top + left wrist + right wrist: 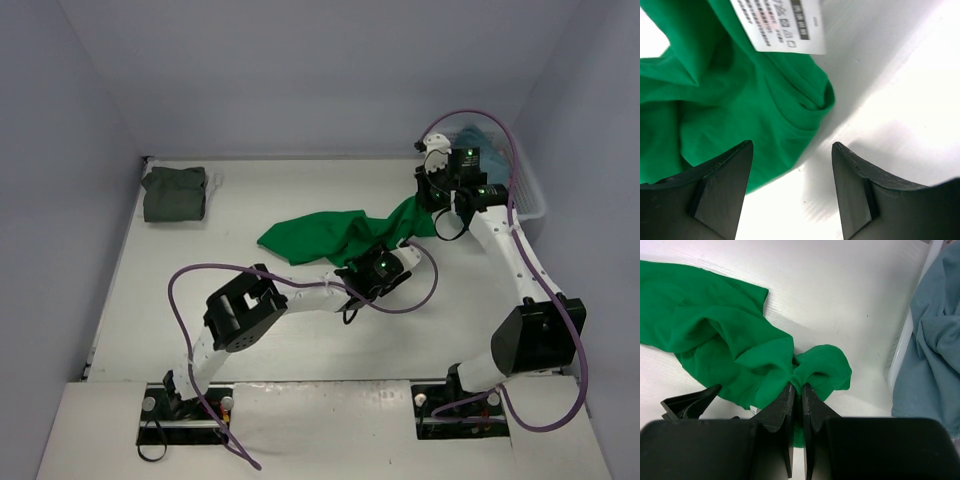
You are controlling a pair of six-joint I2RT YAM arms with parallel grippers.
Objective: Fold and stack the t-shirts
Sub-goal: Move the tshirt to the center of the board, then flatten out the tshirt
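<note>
A bright green t-shirt [320, 235] lies crumpled across the middle of the table. My right gripper [797, 386] is shut on a bunched fold at its right end, with cloth [715, 335] spilling out to both sides of the jaws. My left gripper [792, 145] is open just above the table at the shirt's near edge [715, 100], and only bare table and a sliver of green lie between its fingers. A white care label [780, 25] shows on the cloth ahead. A dark olive-grey t-shirt [175, 193] sits folded at the far left. A dusty light blue t-shirt [935, 330] lies in the basket.
The white plastic basket [530, 195] stands at the far right beside the right arm, and its wall [900, 350] is close to the right gripper. Purple cables loop over both arms. Grey walls enclose the table on three sides.
</note>
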